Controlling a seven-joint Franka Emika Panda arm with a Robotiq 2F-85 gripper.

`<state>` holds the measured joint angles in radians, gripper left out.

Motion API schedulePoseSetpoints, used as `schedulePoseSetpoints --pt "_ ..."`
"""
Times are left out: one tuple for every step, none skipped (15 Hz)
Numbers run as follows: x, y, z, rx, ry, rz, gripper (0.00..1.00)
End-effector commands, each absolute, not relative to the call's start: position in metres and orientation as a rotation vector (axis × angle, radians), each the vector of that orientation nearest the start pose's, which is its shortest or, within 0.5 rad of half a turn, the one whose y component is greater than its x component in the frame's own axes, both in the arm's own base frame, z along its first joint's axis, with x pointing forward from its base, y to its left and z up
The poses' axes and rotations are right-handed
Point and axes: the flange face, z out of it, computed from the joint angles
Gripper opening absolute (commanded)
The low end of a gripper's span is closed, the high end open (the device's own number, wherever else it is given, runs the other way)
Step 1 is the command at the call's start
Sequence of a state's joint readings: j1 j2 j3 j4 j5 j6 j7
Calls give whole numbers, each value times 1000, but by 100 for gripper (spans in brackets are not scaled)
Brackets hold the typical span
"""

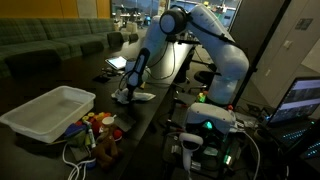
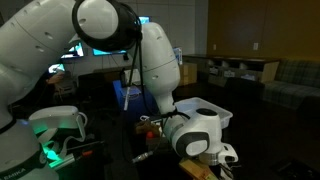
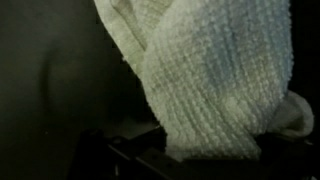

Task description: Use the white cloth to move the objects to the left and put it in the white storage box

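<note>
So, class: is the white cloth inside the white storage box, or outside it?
Outside. In an exterior view the white cloth lies under the gripper, clearly apart from the white storage box.

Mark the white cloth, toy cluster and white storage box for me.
white cloth (image 3: 215, 70): wrist view, middle of fabric.
toy cluster (image 1: 95, 122): an exterior view, middle of pile.
white storage box (image 1: 48, 110): an exterior view, bare floor.

Glossy white arm (image 1: 215, 45) of bulbous rounded segments, ending in a dark claw (image 1: 127, 91).
</note>
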<state>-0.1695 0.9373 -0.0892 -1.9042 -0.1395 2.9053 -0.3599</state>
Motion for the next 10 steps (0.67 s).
schedulePoseSetpoints --pt "549 -154 -2 -3204 -466 114 30" --pt "541 -156 -1 -3188 -467 148 22" --pt "534 -157 -1 -3178 -466 176 15" --pt "522 -158 0 -3165 -467 207 12" --pt "513 -159 -1 -3154 -466 236 10" --pt "501 -159 0 -3142 -471 260 8" --pt "487 -157 -2 -3129 -481 286 9" --pt "476 -155 -2 -3120 -485 300 11" --pt "465 -150 -2 -3103 -503 316 8" --pt "455 -145 -2 -3094 -524 331 9"
